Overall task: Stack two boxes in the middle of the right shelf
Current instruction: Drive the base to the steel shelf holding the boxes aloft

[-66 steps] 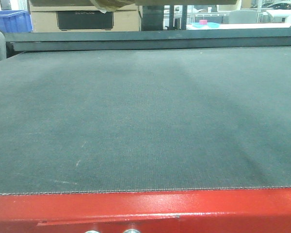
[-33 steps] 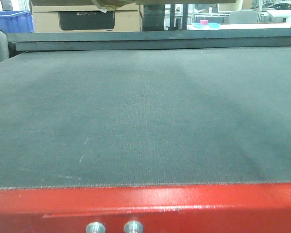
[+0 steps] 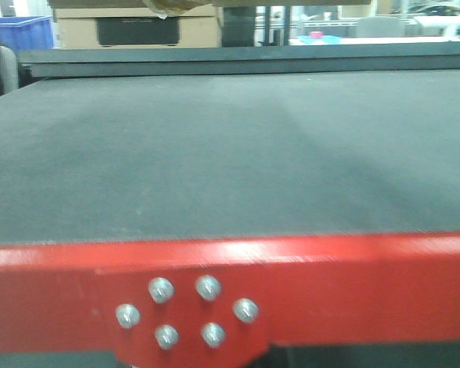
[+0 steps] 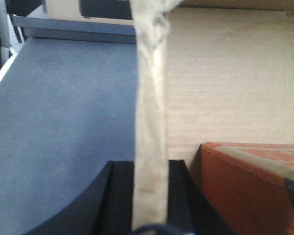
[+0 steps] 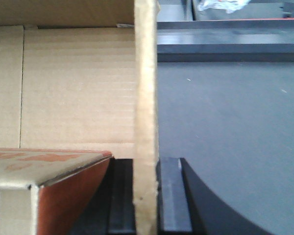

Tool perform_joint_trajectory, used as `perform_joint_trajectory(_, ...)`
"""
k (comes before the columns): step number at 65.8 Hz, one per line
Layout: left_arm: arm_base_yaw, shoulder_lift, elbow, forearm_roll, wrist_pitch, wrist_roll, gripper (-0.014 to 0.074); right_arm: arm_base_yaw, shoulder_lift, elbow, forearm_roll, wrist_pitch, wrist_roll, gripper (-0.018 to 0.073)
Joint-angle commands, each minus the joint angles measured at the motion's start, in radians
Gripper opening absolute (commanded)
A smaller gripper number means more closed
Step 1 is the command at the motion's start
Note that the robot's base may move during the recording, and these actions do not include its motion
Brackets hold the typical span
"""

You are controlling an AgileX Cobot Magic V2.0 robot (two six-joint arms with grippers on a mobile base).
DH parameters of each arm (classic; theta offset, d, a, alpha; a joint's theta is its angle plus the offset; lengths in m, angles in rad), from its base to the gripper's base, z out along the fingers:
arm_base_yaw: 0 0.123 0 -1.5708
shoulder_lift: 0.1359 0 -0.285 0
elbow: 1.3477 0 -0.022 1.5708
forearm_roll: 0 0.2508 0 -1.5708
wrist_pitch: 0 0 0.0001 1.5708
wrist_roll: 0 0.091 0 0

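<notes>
Nearest in the front view, a red-painted metal front edge [image 3: 353, 276] is seen, with six rounded silver bolt heads [image 3: 185, 310] clustered left of centre. Behind it a dark grey woven mat [image 3: 230, 153] is spread flat across the platform.

In the left wrist view, the left gripper [image 4: 149, 169] is clamped on the taped upright wall of a plain brown corrugated cardboard box [image 4: 225, 83], with the black jaws pressed against either side of that wall. The right gripper [image 5: 146, 166] is clamped the same way on the opposite wall of the box [image 5: 78, 88]. The box is thus held between both grippers, with the mat visible on the outer side of each wall. An orange-red printed carton [image 4: 245, 186] is seen inside the box.

Farther back in the front view, a tan carton with a dark panel [image 3: 199, 32] and a blue plastic bin [image 3: 19, 31] are visible beyond the platform.
</notes>
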Motion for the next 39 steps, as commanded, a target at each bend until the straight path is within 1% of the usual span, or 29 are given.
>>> perform_joint_trajectory(1, 0.004, -0.016, -0.013, 0.043, -0.035, -0.001, -0.0111, -0.004, -0.02, -0.014, -0.05, -0.034, -0.003, -0.0153)
perform_joint_trajectory(39, 0.004, -0.016, -0.013, 0.043, -0.035, -0.001, -0.0111, -0.004, -0.02, -0.014, -0.05, -0.034, -0.003, -0.0153)
